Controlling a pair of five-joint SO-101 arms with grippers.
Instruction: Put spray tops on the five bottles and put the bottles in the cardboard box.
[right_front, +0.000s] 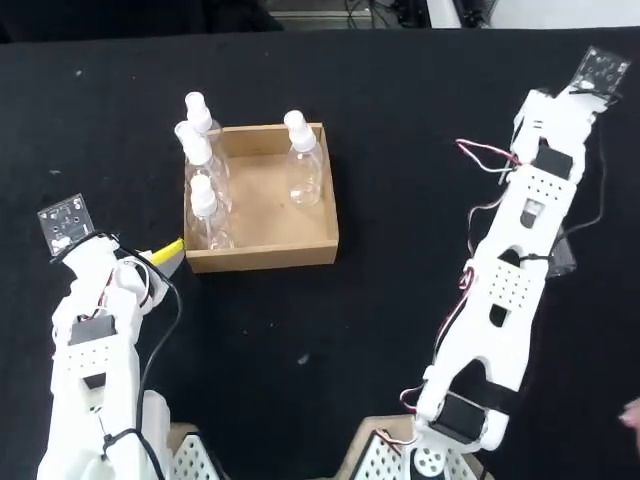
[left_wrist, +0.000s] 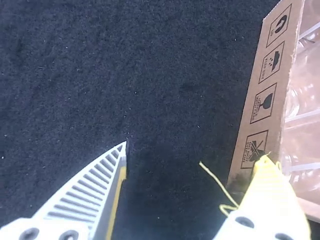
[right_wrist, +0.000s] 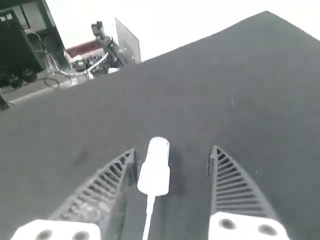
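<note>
The right tool (right_wrist: 173, 149) stands wide, with a loose spray top (right_wrist: 154, 172) lying on the black counter (right_wrist: 240, 90) between its fingers, closer to one of them. The left tool (left_wrist: 195, 152) is wide too, one fingertip at the wall of the cardboard box (left_wrist: 260, 95). Beyond that wall stand four topped bottles (right_front: 303, 160).

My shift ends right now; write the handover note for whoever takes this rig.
Left gripper: open, empty, by a corner of the cardboard box.
Right gripper: open, astride a loose spray top lying on the table.
Done: four topped bottles stand in the box.
Left: fit that top on the fifth bottle, then box it.
</note>
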